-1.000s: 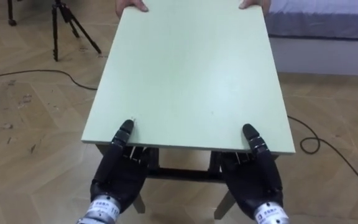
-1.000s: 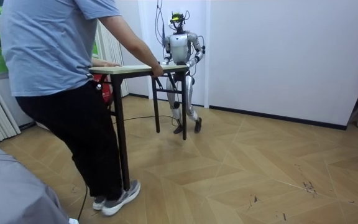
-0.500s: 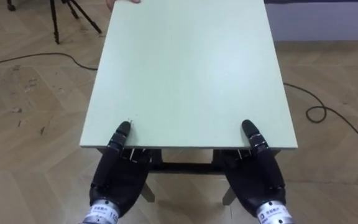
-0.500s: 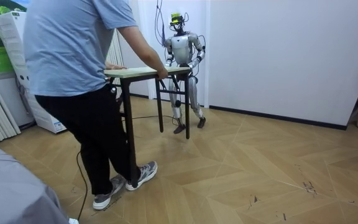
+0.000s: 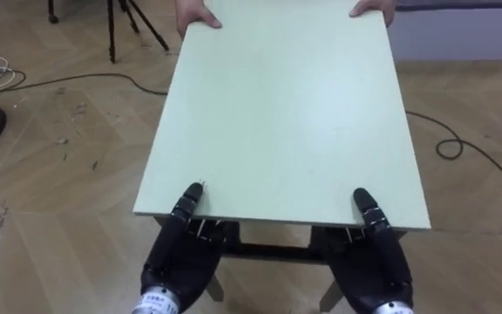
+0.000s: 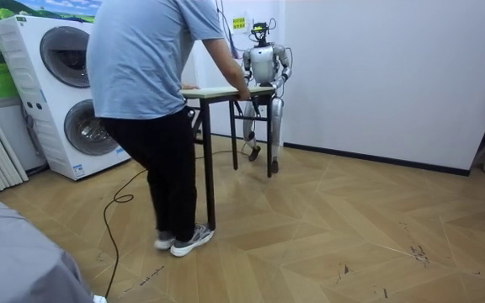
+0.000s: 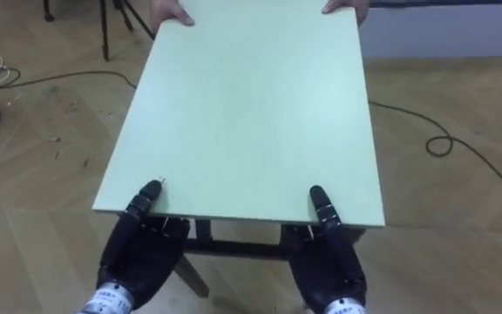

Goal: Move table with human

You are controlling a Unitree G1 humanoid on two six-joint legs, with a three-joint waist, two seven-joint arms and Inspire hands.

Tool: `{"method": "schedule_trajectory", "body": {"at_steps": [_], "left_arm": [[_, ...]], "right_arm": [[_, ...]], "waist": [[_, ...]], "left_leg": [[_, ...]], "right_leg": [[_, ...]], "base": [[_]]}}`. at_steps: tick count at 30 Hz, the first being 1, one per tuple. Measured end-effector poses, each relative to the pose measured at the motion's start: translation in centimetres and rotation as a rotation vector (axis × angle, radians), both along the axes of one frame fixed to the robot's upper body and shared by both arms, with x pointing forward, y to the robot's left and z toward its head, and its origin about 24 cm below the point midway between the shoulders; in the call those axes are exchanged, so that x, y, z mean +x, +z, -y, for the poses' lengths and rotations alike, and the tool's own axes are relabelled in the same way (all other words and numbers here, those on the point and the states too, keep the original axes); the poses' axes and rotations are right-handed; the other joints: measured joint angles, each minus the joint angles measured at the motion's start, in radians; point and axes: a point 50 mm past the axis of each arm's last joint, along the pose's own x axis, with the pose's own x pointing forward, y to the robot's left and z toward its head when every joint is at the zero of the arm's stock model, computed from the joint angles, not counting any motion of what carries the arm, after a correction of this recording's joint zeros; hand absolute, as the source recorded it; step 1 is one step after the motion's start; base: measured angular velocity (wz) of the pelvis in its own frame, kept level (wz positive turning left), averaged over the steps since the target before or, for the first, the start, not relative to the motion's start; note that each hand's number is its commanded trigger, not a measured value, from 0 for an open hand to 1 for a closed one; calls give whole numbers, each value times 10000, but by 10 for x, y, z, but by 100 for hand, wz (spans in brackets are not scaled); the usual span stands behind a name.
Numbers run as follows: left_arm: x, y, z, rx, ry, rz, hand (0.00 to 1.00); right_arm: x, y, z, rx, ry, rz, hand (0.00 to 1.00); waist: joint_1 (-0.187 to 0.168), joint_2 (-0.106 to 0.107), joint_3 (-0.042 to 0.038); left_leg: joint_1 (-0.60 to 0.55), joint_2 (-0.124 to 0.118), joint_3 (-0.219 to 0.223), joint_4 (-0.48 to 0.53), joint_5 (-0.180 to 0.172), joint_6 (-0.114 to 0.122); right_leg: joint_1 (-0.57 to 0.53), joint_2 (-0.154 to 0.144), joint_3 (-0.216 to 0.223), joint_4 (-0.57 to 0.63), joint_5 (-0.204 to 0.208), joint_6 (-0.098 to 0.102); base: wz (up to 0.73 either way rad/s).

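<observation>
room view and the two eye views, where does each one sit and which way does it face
Left eye view: on the robot's head, looking down along the table; the left hand and right hand grip its near edge, and a person's hands hold the far edge.
Right eye view: same head, slightly to one side, same downward look, same hands.
Room view: standing off in the room, behind the person, facing the whole robot at the table's far end.
Shared: all three show the table, held at both ends.

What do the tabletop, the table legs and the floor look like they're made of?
Tabletop: pale green board, matte, likely laminated or painted wood; its edge looks thin and flat. Legs: dark, slim and straight, perhaps painted metal or wood. Floor: wood parquet or laminate, herringbone planks with grain.
</observation>
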Motion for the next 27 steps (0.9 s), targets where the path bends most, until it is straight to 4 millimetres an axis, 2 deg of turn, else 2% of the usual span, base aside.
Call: {"method": "schedule_trajectory", "body": {"at_steps": [1, 2, 3, 4, 6, 7, 8, 9, 11, 14, 15, 16, 18, 19, 20, 21, 22, 23, 24, 25, 26, 27], "left_arm": [[1, 2, 0, 33, -27, 100, 100], [1, 3, -1, 88, -8, 159, 100], [2, 3, -3, 219, 45, 223, 100], [3, 5, -6, 326, 72, 278, 100], [4, 6, -9, 454, 117, 373, 100], [5, 7, -10, 476, 132, 407, 100], [5, 9, -10, 495, 149, 512, 100], [7, 11, -10, 502, 156, 598, 100], [10, 13, -10, 546, 187, 770, 100], [19, 19, -10, 636, 190, 1053, 100], [22, 21, -10, 664, 183, 1128, 100], [23, 22, -11, 696, 200, 1165, 100], [26, 23, -13, 807, 253, 1280, 100], [28, 23, -13, 869, 236, 1291, 100], [29, 21, -13, 880, 245, 1226, 100], [29, 17, -14, 956, 250, 1089, 100], [29, 16, -13, 993, 215, 1045, 100], [29, 15, -13, 1012, 199, 984, 100], [28, 13, -12, 1012, 140, 921, 100], [28, 13, -12, 1023, 108, 908, 100], [27, 13, -11, 1054, 64, 907, 100], [28, 13, -11, 1042, 134, 926, 100]], "right_arm": [[1, 1, 0, 53, -29, 78, 100], [1, 2, -1, 92, -35, 95, 100], [1, 2, -2, 148, 14, 79, 100], [1, 1, -5, 234, 53, 47, 100], [0, 1, -9, 399, 38, 19, 100], [0, 1, -10, 397, 35, 47, 100], [3, 3, -11, 384, 66, 152, 100], [4, 4, -12, 441, 30, 215, 100], [7, 5, -14, 516, 86, 357, 100], [13, 9, -15, 542, 79, 589, 100], [15, 10, -14, 549, 47, 671, 100], [17, 10, -14, 538, 26, 707, 100], [22, 10, -17, 663, 79, 738, 100], [23, 9, -17, 696, 12, 703, 100], [24, 6, -18, 695, 20, 643, 100], [24, 2, -18, 722, 69, 475, 100], [24, 0, -18, 706, 81, 429, 100], [23, -1, -18, 717, 111, 365, 100], [21, -2, -17, 719, 80, 286, 100], [20, -3, -17, 715, 47, 247, 100], [18, -4, -17, 722, -3, 202, 100], [18, -3, -15, 692, -42, 229, 100]], "waist": [[-28, -4, -56], [-63, -107, -49], [-76, -280, -58], [-33, -465, -46], [32, -690, -43], [152, -701, -42], [249, -643, 18], [264, -593, -3], [304, -597, -2], [366, -794, 66], [411, -798, 67], [440, -798, 67], [431, -774, 83], [454, -737, 107], [438, -712, 106], [430, -632, 103], [433, -588, 114], [430, -456, 135], [462, -340, 113], [490, -289, 112], [600, -199, 105], [678, -143, 141]], "left_leg": [[-129, -104, -69, -200, 185, 197], [-161, -83, 14, -325, 272, 260], [-236, -119, 214, -462, 360, 355], [-307, -126, 532, -506, 398, 421], [-324, -175, 975, -494, 441, 495], [-363, -175, 1082, -452, 445, 502], [-529, -157, 1132, -301, 458, 501], [-767, -115, 1107, -187, 531, 496], [-1069, -15, 1122, -243, 710, 512], [-1669, 71, 1185, -61, 946, 590], [-1936, 190, 1188, 100, 978, 581], [-2036, 250, 1190, 130, 1024, 560], [-2350, 536, 1161, 119, 1313, 502], [-2434, 598, 1068, 23, 1520, 459], [-2425, 651, 1028, -79, 1638, 439], [-2366, 748, 857, -382, 1982, 348], [-2326, 789, 761, -557, 2159, 307], [-2240, 888, 550, -952, 2599, 215], [-2035, 933, 337, -1696, 3259, 61], [-1888, 925, 193, -2245, 3670, -100], [-1633, 957, -279, -3204, 4537, -813], [-1634, 1095, -790, -3126, 4728, -1282]], "right_leg": [[-195, -24, 95, -65, -73, 138], [-238, -91, 126, -82, -139, 247], [-217, -188, 230, -186, -336, 527], [-182, -273, 271, -64, -502, 536], [261, -302, 329, 239, -566, 429], [428, -256, 382, 103, -639, 382], [671, -148, 460, -423, -840, 419], [762, -25, 514, -1052, -1130, 482], [875, 152, 587, -1884, -1425, 556], [996, 247, 782, -2991, -2064, 518], [1027, 314, 736, -3446, -2218, 470], [1037, 353, 647, -3674, -2254, 461], [1132, 639, 353, -4442, -2268, 433], [1129, 828, 216, -4698, -2236, 248], [1136, 919, 200, -4762, -2190, 162], [1134, 1166, 163, -4834, -2048, -9], [1134, 1269, 123, -4883, -1966, -91], [1138, 1529, -6, -4961, -1784, -296], [1134, 1811, -30, -5154, -1544, -510], [1132, 1945, -37, -5305, -1403, -594], [1001, 2195, -141, -5461, -1151, -833], [779, 2201, -426, -5384, -973, -1087]], "base": [[-28], [4], [-4], [-9], [-16], [-36], [-36], [-24], [-12], [-4], [-3], [-15], [-10], [0], [7], [9], [18], [24], [27], [25], [8], [-8]]}}
